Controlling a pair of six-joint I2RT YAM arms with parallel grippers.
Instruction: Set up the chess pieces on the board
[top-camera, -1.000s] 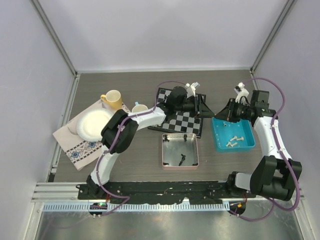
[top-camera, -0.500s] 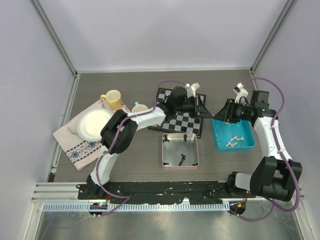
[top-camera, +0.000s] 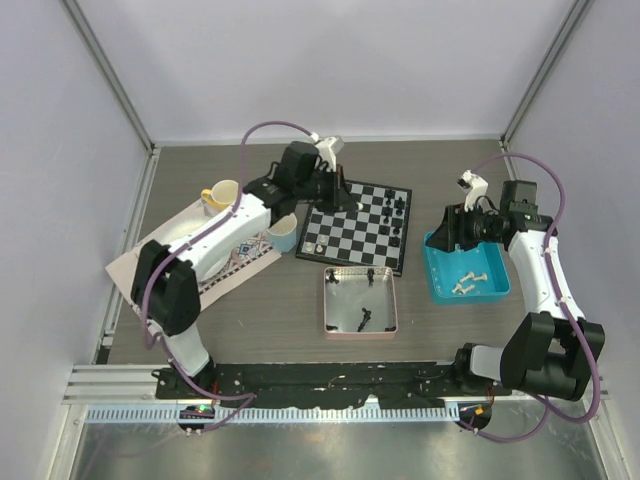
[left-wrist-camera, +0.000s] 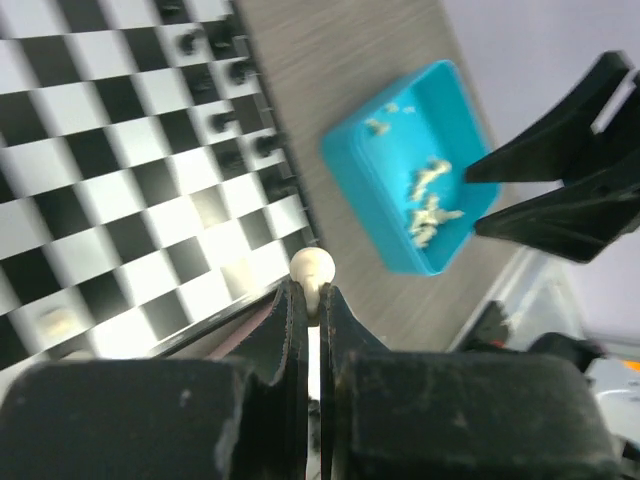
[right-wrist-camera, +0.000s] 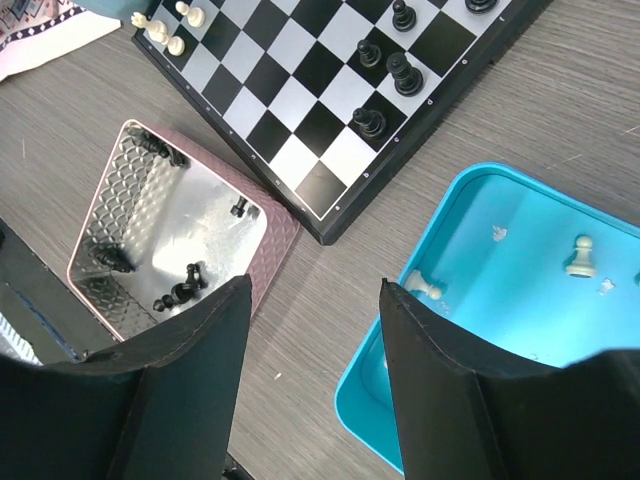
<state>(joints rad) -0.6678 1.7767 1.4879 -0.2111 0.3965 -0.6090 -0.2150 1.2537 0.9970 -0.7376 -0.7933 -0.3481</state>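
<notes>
Black-and-white checked chessboard (top-camera: 350, 230): centre squares bare. Black plastic chessmen (top-camera: 401, 207) line its right edge; pink square metal tray (top-camera: 340, 300) just off its near edge; pale blue cup (top-camera: 283, 237) crowds its left edge.

**Top external view:** Illumination is bright, even and diffuse from overhead. Shadows on the table (top-camera: 260, 320) are faint and soft-edged. The metal floor of the pink tray (top-camera: 327, 300) returns a pale glare.

**Left wrist view:** Motion blur smears the board (left-wrist-camera: 120, 150) and the blue tray (left-wrist-camera: 365, 190). The off-white chess piece (left-wrist-camera: 311, 268) close to the lens is legible.

**Right wrist view:** Focus is sharp across the scene, with a silvery sheen on the board's light squares. The right gripper (right-wrist-camera: 312, 288) reads as a dark, underexposed silhouette in the foreground.
</notes>
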